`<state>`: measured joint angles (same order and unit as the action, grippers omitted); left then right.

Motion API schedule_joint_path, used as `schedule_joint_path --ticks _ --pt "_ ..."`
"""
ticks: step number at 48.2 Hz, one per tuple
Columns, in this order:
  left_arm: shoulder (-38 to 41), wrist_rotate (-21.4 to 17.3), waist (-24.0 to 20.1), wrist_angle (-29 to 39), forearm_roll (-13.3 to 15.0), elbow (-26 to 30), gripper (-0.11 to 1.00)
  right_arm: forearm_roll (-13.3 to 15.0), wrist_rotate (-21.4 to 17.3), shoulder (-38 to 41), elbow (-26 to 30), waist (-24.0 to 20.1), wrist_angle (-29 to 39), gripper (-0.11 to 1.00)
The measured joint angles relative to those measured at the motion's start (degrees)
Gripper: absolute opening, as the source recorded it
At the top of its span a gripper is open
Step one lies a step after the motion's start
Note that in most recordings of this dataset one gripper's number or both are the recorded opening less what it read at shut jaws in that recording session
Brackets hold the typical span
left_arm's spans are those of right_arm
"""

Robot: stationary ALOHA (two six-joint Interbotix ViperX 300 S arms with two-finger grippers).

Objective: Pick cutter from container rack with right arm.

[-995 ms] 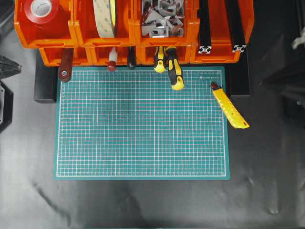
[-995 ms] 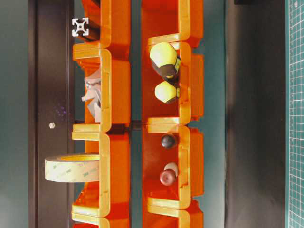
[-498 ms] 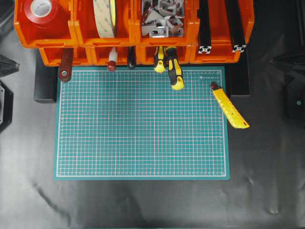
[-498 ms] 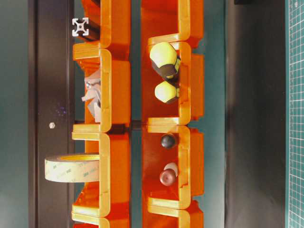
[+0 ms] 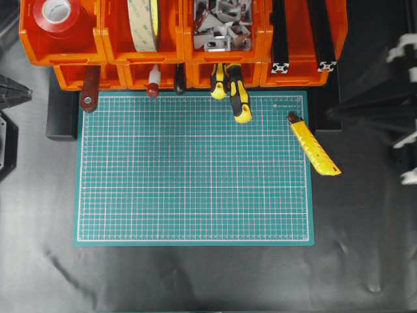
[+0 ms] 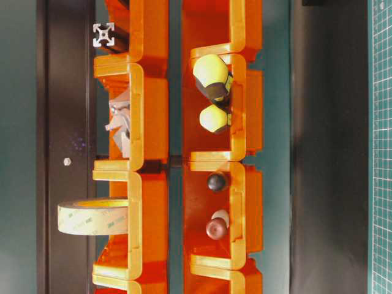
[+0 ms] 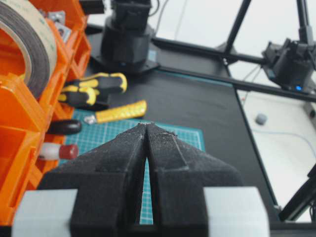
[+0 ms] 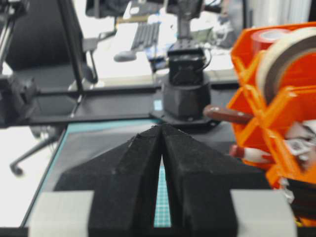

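Observation:
The yellow cutter [image 5: 314, 145] lies flat across the right edge of the green cutting mat [image 5: 195, 189], black tip toward the orange container rack [image 5: 293, 72], outside the bins. It also shows in the left wrist view [image 7: 121, 111]. My right arm [image 5: 388, 101] hangs at the right edge of the overhead view, right of the cutter and apart from it. My right gripper [image 8: 161, 126] is shut and empty. My left gripper [image 7: 147, 124] is shut and empty, at the far left [image 5: 23, 95]. The cutter is hidden in the right wrist view.
Two yellow-and-black screwdrivers [image 5: 238, 98] stick out of a lower bin over the mat. Brown handles [image 5: 88, 91], a red tape roll [image 5: 57, 12], a beige tape roll [image 5: 143, 23], metal brackets [image 5: 221, 23] and black extrusions [image 5: 280, 39] fill the rack.
My right arm has come further into the overhead view from the right edge, toward the rack's right end. The cutter and the left arm have not moved.

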<state>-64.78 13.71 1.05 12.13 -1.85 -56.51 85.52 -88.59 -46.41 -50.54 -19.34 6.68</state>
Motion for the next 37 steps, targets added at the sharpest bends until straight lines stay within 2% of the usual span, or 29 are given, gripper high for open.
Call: schedule_joint_path --ticks 10,29,37 --pt "0.18 0.00 0.00 0.00 -0.09 0.35 0.01 0.00 0.26 4.04 0.97 0.35 -1.58 -0.01" --pt "0.18 0.09 0.00 0.79 0.00 1.85 0.01 0.53 0.18 -0.26 0.97 1.49 3.69 -0.01" --pt "0.09 0.09 0.00 1.23 -0.09 1.93 0.01 1.23 2.02 0.79 -1.14 2.64 5.10 -0.01"
